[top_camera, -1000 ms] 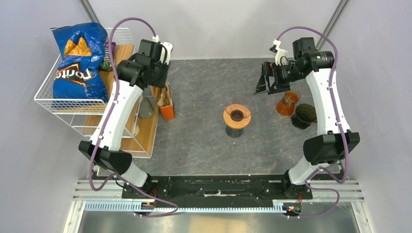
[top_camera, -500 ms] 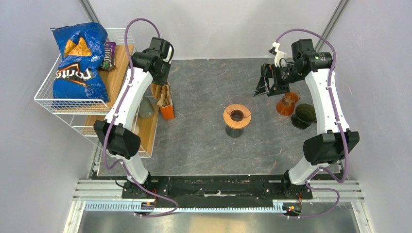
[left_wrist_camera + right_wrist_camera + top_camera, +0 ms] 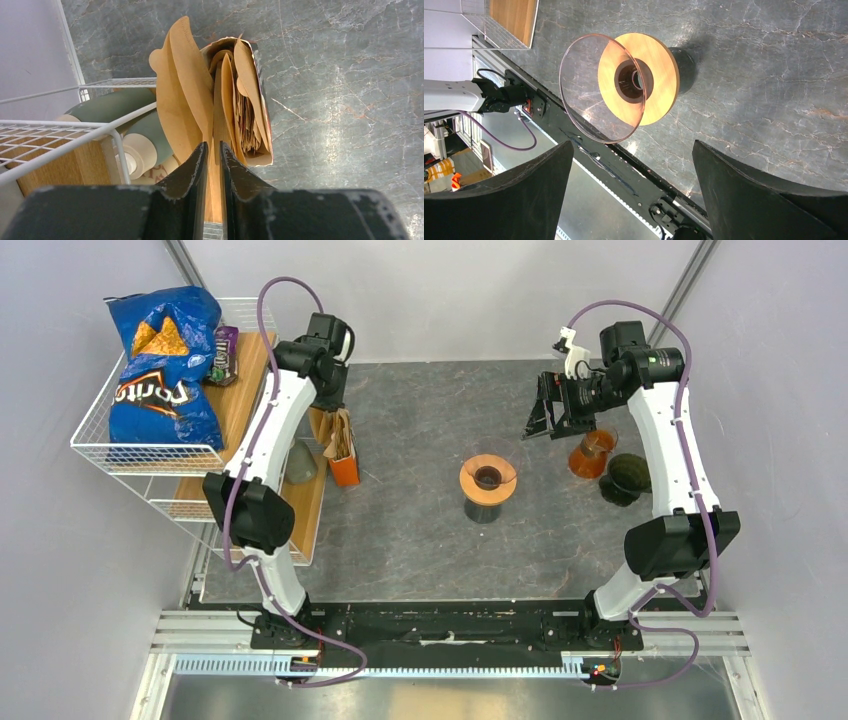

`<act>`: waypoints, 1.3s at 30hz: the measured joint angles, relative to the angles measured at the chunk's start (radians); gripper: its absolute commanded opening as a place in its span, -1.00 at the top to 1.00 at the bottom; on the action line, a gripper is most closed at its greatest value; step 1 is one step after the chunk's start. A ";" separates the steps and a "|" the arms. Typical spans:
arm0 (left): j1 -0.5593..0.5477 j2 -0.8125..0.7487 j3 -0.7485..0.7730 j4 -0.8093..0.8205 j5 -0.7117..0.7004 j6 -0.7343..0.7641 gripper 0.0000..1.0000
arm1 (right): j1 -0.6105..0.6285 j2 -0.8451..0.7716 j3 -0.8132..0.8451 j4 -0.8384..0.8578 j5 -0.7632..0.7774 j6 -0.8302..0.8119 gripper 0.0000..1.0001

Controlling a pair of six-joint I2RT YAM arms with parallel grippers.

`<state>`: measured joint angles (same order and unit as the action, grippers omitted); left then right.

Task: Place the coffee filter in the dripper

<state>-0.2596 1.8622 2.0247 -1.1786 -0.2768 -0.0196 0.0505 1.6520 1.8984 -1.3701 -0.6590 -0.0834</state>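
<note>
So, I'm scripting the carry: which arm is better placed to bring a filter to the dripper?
Left. Its pincer is nearly shut at the coffee filters in the box; the right pincer hangs open and empty, facing the dripper.

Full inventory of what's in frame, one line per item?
dripper: one, clear glass cone with orange collar, dark base, table centre
coffee filters: a stack, brown, upright in the box
box: one, orange, on the table beside the rack
chip bag: one, blue, on the rack's top tier
packet: one, purple, beside the chip bag
rolls: at least two, green, under the rack's wire
rack: one, white wire with wooden shelves, far left
glass vessel: one, orange, right side
round object: one, dark, beside the glass vessel
table: dark grey marbled
left gripper: nearly closed, at the coffee filters, holding none yet
right gripper: open, facing the dripper
</note>
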 measured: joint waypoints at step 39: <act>0.018 0.051 -0.001 0.002 0.072 -0.011 0.55 | 0.000 0.000 -0.009 -0.002 -0.002 -0.005 -0.94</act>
<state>-0.2417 1.9129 2.0235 -1.1770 -0.2050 -0.0307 0.0505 1.6520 1.8893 -1.3716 -0.6609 -0.0879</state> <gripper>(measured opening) 0.223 0.968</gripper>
